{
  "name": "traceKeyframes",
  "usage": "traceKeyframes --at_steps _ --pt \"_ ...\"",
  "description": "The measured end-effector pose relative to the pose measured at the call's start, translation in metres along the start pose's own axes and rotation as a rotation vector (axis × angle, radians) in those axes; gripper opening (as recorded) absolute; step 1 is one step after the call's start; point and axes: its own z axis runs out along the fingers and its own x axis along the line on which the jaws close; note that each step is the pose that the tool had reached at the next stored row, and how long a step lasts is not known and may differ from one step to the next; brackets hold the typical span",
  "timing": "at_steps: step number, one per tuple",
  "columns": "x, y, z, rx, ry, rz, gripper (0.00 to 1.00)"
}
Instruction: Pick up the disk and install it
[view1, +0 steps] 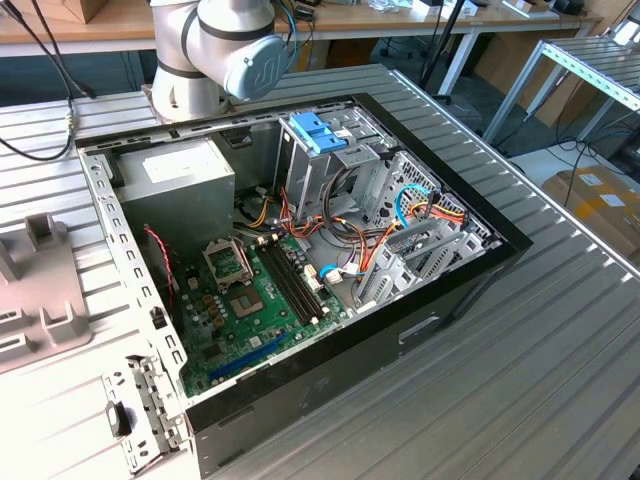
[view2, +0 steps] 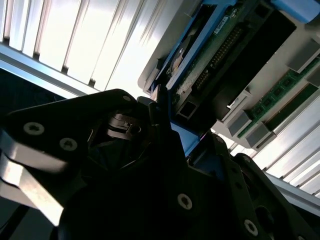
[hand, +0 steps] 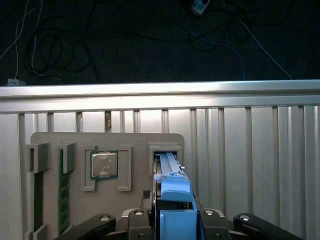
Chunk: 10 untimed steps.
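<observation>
On the grey holder tray (hand: 135, 142), resting on the table (hand: 250, 150), the memory modules (hand: 62, 192) and the processor (hand: 104, 164) lay in their pockets. The disk (hand: 169, 167) stood on edge in the slot beside the processor. The hand (hand: 177, 224) straddled the disk's blue end tab; the fingers were clamped on it. Judged from this, a sound pick required a square hold on the tab and a pull straight along the slot, so the blue rails would not bind.
</observation>
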Motion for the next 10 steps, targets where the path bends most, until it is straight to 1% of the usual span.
traceKeyframes --at_steps 7,10 --pt "-0.0002 0.0001 -0.0067 -0.0002 -0.0057 0.0 0.37" --pt "-0.0003 0.0002 -0.0087 -0.0003 -0.0097 0.0 0.37"
